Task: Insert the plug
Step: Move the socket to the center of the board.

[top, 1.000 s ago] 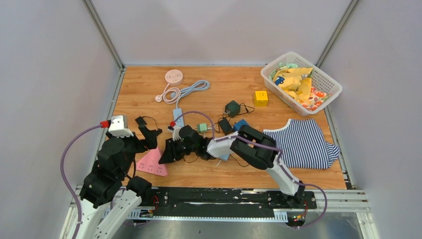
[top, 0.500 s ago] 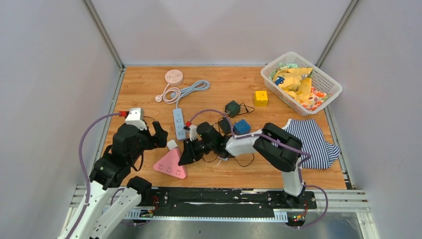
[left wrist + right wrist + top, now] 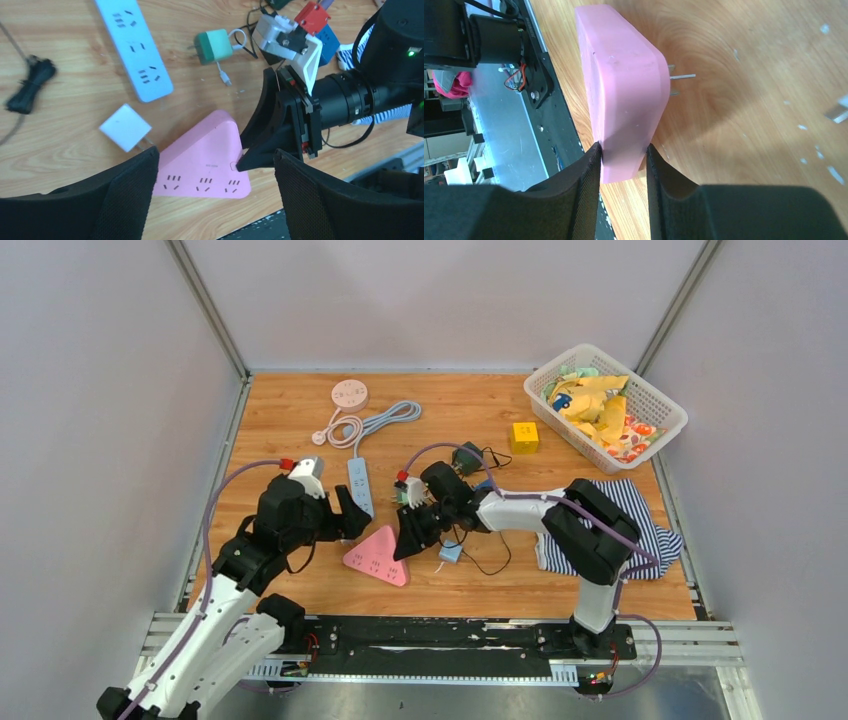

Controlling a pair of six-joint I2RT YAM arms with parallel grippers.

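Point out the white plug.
In the left wrist view, the white plug lies left of centre, between the long power strip and the pink socket block.

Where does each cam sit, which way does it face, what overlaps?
Top external: above and behind the bases, looking down at the table; both arms show.
Left wrist: above the pink socket block, looking down; open left gripper frames it.
Right wrist: low, looking along the table; right gripper pinches the block's corner.
Shared: both wrists see that block.

The pink triangular power strip (image 3: 200, 162) is held tilted in the right gripper, white square plug (image 3: 125, 127) just beside it, prongs facing it.
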